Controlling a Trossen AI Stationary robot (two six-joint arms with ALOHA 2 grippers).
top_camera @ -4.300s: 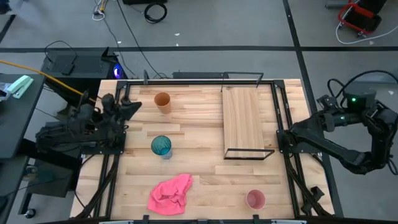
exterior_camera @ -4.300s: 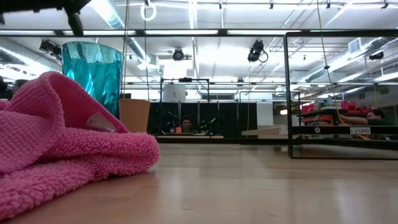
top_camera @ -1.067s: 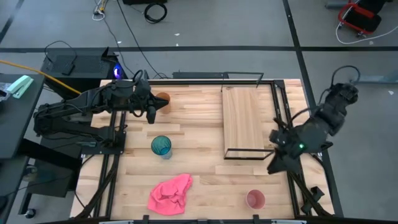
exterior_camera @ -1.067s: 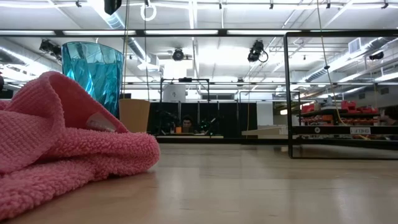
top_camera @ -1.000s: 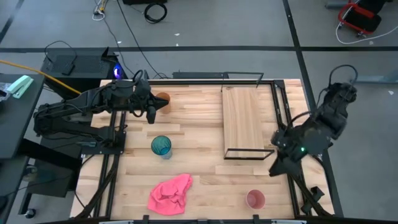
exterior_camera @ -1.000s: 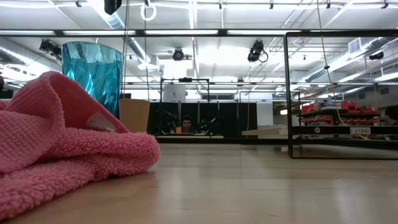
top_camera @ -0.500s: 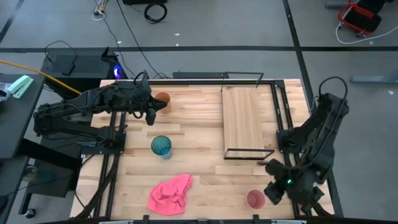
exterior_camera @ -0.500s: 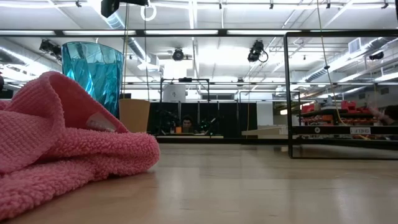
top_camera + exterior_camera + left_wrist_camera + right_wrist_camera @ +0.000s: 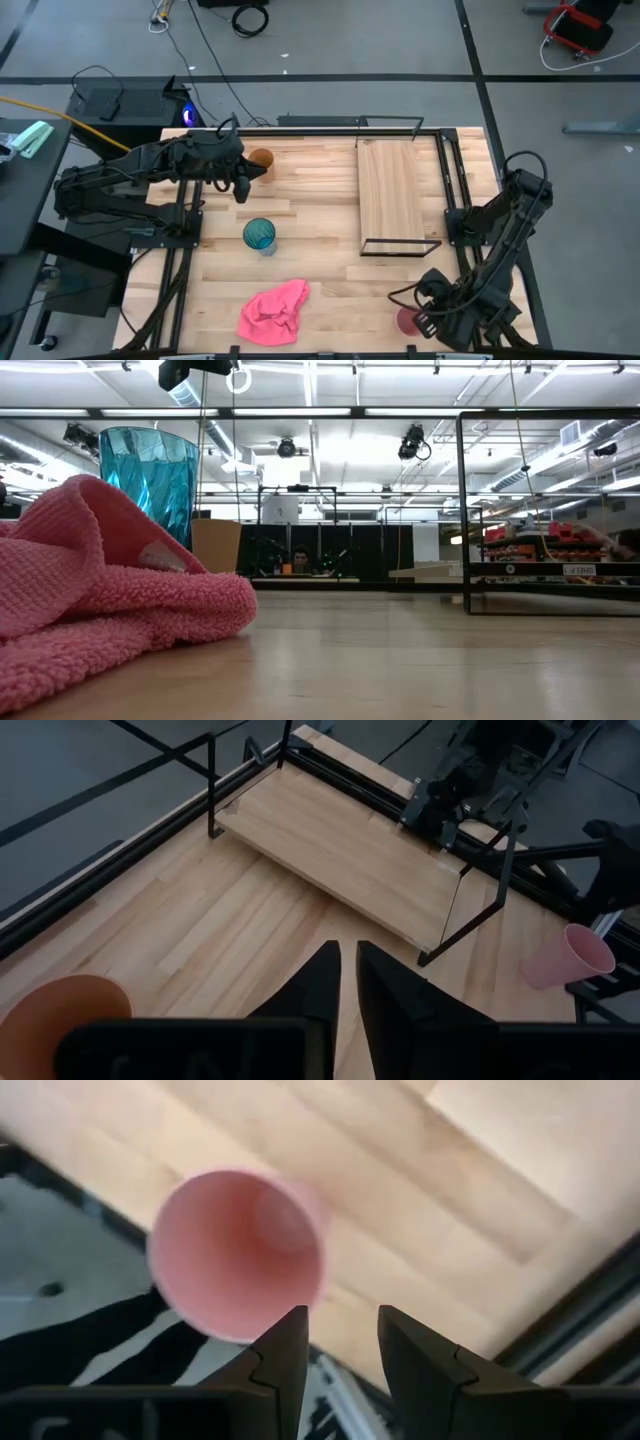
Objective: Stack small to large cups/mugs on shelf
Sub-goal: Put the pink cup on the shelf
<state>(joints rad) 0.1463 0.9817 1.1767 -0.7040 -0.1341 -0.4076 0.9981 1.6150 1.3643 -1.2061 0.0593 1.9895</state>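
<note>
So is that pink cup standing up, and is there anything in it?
Upright and empty: the pink cup shows its open mouth and bare bottom from above.

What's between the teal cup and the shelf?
Only bare tabletop lies between the teal cup and the shelf, as the high view shows.

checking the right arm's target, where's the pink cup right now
High view: the pink cup stands near the table's front right corner, below the shelf, right tool beside it.
</note>
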